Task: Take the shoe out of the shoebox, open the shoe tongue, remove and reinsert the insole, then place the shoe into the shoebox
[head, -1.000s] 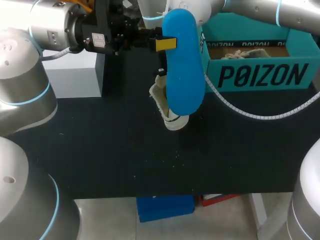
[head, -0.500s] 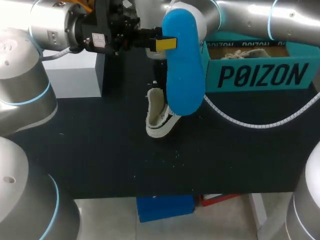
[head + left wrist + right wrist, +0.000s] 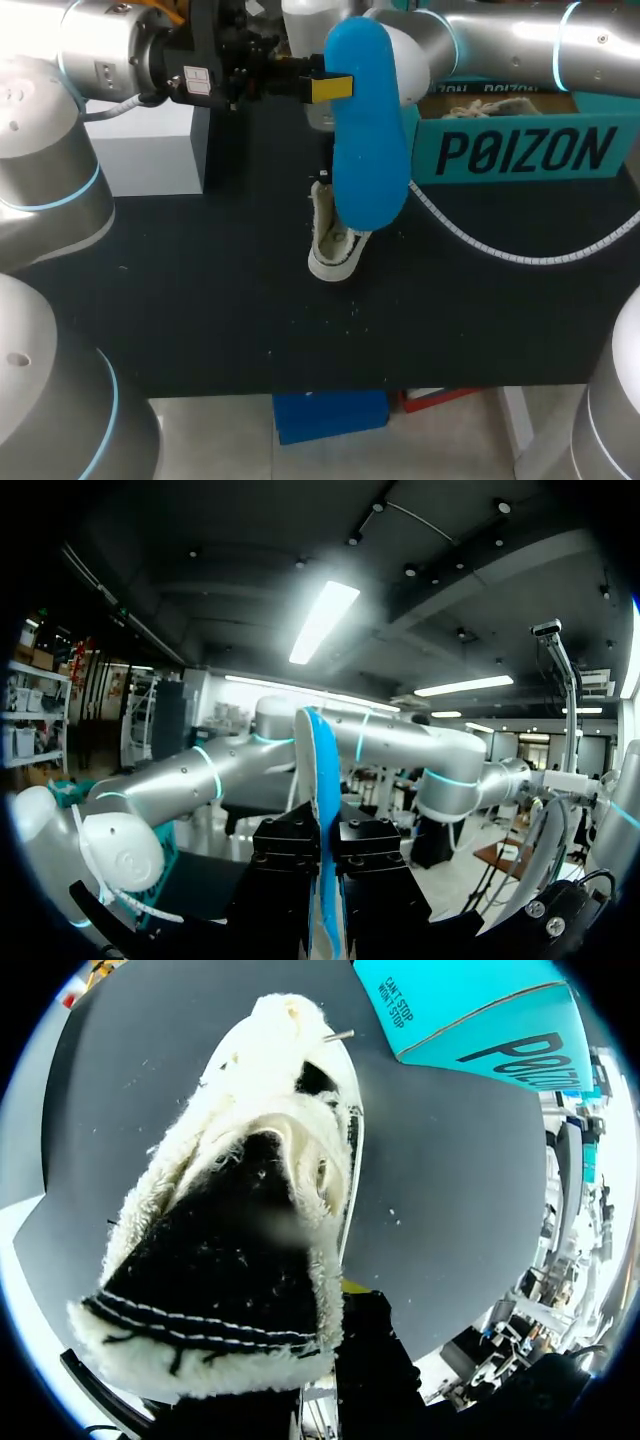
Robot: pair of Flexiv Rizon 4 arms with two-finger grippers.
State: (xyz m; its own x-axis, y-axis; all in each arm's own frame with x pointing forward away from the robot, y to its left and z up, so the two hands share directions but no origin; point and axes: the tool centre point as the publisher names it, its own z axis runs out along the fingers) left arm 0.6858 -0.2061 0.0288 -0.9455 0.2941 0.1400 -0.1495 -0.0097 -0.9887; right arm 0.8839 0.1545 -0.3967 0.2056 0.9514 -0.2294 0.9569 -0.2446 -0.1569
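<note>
The blue insole (image 3: 369, 130) hangs upright above the table, and my left gripper (image 3: 322, 88) is shut on its edge from the left. In the left wrist view the insole (image 3: 318, 780) stands on edge between the black fingers of my left gripper (image 3: 322, 858). Below and behind the insole, a white fleece shoe (image 3: 333, 245) points heel-down at the black table. My right arm (image 3: 500, 40) reaches in over the box and its gripper is hidden behind the insole there. In the right wrist view my right gripper (image 3: 335, 1300) is shut on the shoe's (image 3: 250, 1210) tongue.
The teal shoebox (image 3: 520, 150) stands open at the back right, with a pale second shoe (image 3: 490, 104) inside. A white block (image 3: 150, 150) sits at the back left. A white coiled cable (image 3: 500, 240) droops over the table's right side.
The right arm has shifted lower over the box. The shoe swung out to the left, then came back more upright and lower. The left gripper and insole have not moved.
</note>
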